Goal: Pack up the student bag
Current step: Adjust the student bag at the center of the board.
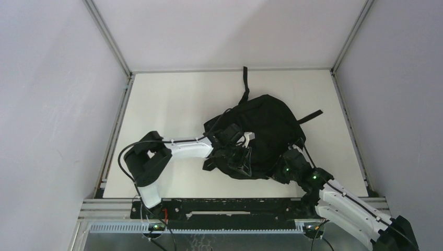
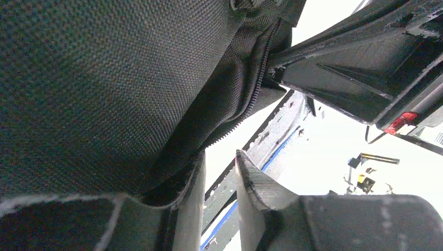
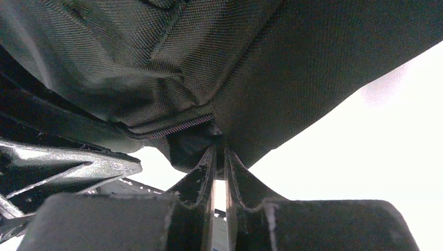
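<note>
Left arm elbow out, forearm across to the near-left edge of the student bag, mid table. Left gripper part open, fabric over one finger, probably not pinched. Right arm reaches to the near-right edge; right gripper nearly closed, nipping the zipper seam. Bag's inside hidden.

The student bag is black woven cloth, matt, with a coarse visible weave. Its zipper has fine dark teeth. The fingers of the right gripper are dark hard plastic with a slight sheen and pale, worn edges. Those of the left gripper show ridged layer lines. The arm shells are smooth glossy white plastic. The table is smooth, matt and off-white.
</note>
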Controlling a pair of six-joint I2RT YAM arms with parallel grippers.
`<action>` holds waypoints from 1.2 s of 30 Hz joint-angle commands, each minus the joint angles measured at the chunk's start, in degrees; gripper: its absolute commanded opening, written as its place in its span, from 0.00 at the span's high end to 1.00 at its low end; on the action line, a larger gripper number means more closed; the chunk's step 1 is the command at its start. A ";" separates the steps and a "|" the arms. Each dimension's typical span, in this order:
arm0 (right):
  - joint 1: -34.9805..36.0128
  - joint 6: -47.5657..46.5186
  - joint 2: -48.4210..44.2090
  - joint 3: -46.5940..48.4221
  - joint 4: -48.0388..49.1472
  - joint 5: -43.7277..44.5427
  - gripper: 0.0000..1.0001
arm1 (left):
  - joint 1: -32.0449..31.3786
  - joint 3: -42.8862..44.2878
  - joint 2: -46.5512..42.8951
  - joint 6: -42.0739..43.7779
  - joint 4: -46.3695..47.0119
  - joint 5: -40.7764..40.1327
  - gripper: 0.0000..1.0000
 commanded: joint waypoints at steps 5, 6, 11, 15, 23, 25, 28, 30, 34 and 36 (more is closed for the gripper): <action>0.91 -0.42 -2.89 -0.63 -6.21 1.83 0.83 | -0.21 4.10 -3.39 -3.04 4.89 6.26 0.68; 0.91 -0.64 -3.05 -0.31 -6.54 1.77 0.83 | -0.21 4.71 -2.75 -3.07 4.38 7.05 0.68; 0.99 -5.54 -5.58 4.89 -9.09 3.92 0.71 | -0.17 4.22 -4.60 -1.32 0.91 6.50 0.68; 1.33 -14.90 -6.92 11.28 -8.20 4.13 0.59 | 0.93 2.36 -11.33 -0.38 -1.44 2.97 0.68; 13.56 -21.58 4.91 19.77 -5.96 11.44 0.49 | 12.50 -7.69 -24.58 -3.75 -2.96 -4.17 0.68; 17.58 -20.75 9.71 22.54 -7.58 16.40 0.48 | 15.35 -11.42 -27.52 -4.17 -3.32 -5.20 0.68; 23.08 -22.41 16.50 26.34 -8.51 20.53 0.49 | 18.53 -16.32 -31.06 -4.92 -5.16 -8.29 0.68; 29.27 -24.36 20.40 28.86 -8.85 25.43 0.48 | 20.59 -20.18 -32.93 -6.38 -4.83 -9.30 0.68; 40.39 -26.89 30.27 35.00 -11.88 35.52 0.09 | 25.04 -27.38 -36.88 -9.88 -1.55 -9.00 0.68; 42.24 -28.36 34.81 37.60 -13.25 36.10 0.00 | 26.58 -28.70 -38.27 -10.12 -0.84 -9.02 0.67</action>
